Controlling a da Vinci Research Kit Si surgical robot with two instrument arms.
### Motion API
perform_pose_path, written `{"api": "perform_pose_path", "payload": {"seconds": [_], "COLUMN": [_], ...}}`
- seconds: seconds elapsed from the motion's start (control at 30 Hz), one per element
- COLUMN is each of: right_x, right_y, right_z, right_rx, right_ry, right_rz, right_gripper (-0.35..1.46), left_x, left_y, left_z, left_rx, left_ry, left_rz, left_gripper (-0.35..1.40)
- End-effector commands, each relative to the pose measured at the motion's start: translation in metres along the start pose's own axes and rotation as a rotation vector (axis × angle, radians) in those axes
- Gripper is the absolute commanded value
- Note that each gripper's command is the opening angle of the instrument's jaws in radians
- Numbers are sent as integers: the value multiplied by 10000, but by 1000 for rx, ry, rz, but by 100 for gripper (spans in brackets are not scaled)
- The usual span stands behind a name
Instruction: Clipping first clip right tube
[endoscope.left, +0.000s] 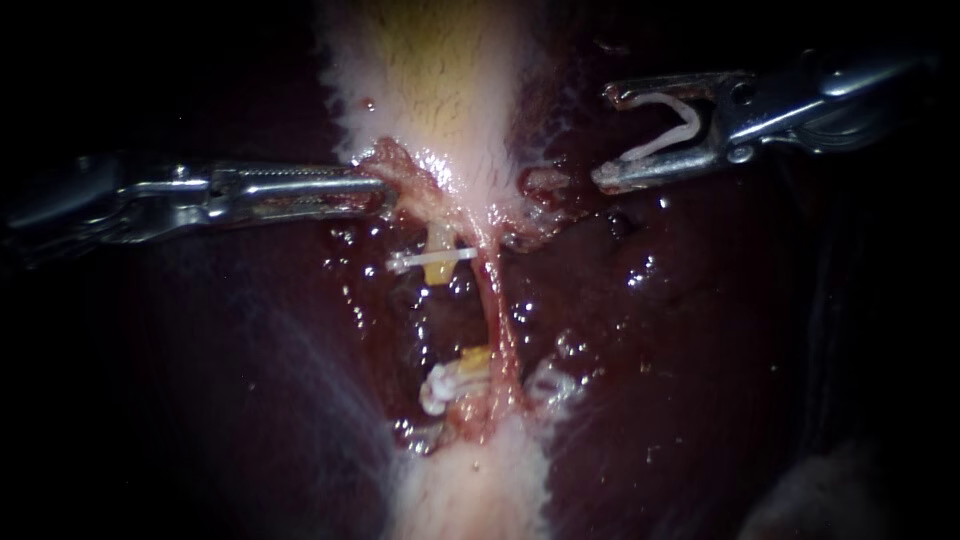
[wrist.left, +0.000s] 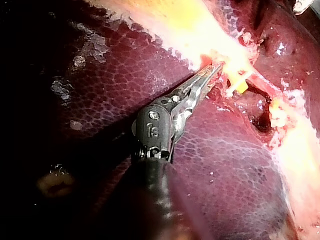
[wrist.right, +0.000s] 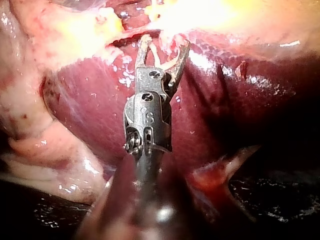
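The right tube (endoscope.left: 497, 300) is a thin pink strand running down from the gallbladder (endoscope.left: 440, 80), bare of clips. My right instrument (endoscope.left: 604, 138) hangs up and to the right of it, clear of the tissue. Its jaws stand wide apart, and an open white clip (endoscope.left: 668, 128) is seated against both. In the right wrist view that clip (wrist.right: 167, 64) shows between the jaws, short of the pale tissue ahead. My left instrument (endoscope.left: 383, 190) is shut on tissue at the gallbladder's lower left edge. The left wrist view also shows its tip (wrist.left: 216, 67) in that edge.
The left tube carries a white clip (endoscope.left: 430, 260) above a yellow stump (endoscope.left: 437, 271). More white clips (endoscope.left: 448, 382) sit lower down by another yellow end. Dark wet liver (endoscope.left: 700, 350) surrounds the site on both sides. Pale tissue (endoscope.left: 470, 490) runs toward the lower edge.
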Motion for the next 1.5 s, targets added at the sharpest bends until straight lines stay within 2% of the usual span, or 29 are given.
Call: {"api": "perform_pose_path", "payload": {"seconds": [0.03, 0.23, 0.37, 0.53, 0.7, 0.87, 1.0, 1.1, 1.23, 1.37, 1.5], "right_x": [0, 0, 0, 0, -1, -5, -19, -36, -56, -65, -68], "right_y": [0, -1, -1, -2, -2, -6, -20, -35, -53, -67, -74], "right_z": [0, 0, 0, -1, -1, 4, 19, 41, 77, 111, 140], "right_rx": [0, 33, 49, 49, 52, 70, 102, 134, 174, 215, 239], "right_ry": [0, 6, 9, 9, 10, 13, 3, -21, -27, -33, -40], "right_rz": [0, -1, -2, -3, -3, -8, 26, 50, 101, 132, 161], "right_gripper": [50, 50, 50, 50, 50, 50, 50, 49, 49, 48, 48], "left_x": [0, 5, 17, 46, 64, 65, 65, 66, 66, 66, 66], "left_y": [0, 10, 20, 25, 25, 26, 29, 32, 34, 35, 35], "left_z": [-1, -18, -45, -86, -108, -111, -111, -111, -111, -111, -111], "left_rx": [0, -8, -14, -3, 3, 7, 9, 10, 11, 12, 12], "left_ry": [0, -2, -5, 31, 55, 55, 56, 59, 60, 60, 60], "left_rz": [0, -2, -8, -27, -24, -25, -25, -26, -26, -26, -26], "left_gripper": [-35, -35, -35, -35, -35, -35, -35, -35, -35, -35, -35]}}
